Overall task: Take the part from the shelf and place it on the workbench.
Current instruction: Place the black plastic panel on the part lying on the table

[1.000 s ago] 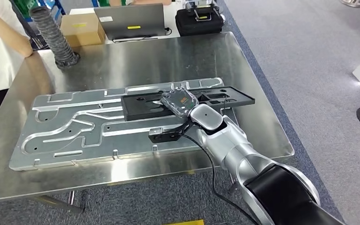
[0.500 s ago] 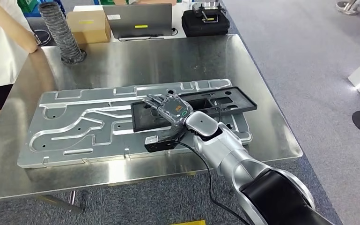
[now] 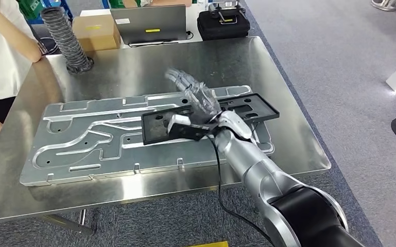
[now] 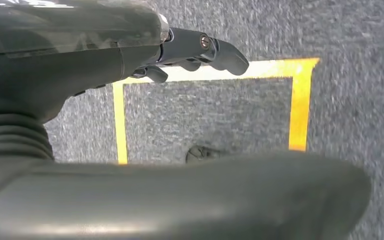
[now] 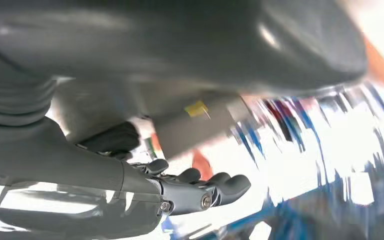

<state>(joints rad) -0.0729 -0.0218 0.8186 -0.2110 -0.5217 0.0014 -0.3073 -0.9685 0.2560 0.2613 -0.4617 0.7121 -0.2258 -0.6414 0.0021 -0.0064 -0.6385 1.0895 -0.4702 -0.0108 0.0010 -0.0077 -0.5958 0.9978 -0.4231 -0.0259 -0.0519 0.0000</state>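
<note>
Bright overhead light, steel glare, motion-blurred fingers (image 3: 188, 85).

The right hand (image 3: 193, 91) is looking smeary and blurred, so its fingers are hard to tell. At 9 o'clock, a person (image 3: 0, 51) is getting cut off.

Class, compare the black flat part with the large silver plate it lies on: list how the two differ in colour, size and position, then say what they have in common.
The black part is matte black; the silver plate is shiny bare metal. The black part is much smaller and narrower than the silver plate. The black part lies on top of the silver plate, one end overhanging its far right edge, while the silver plate rests directly on the steel table. Both are flat panels with cut-outs and holes.
</note>
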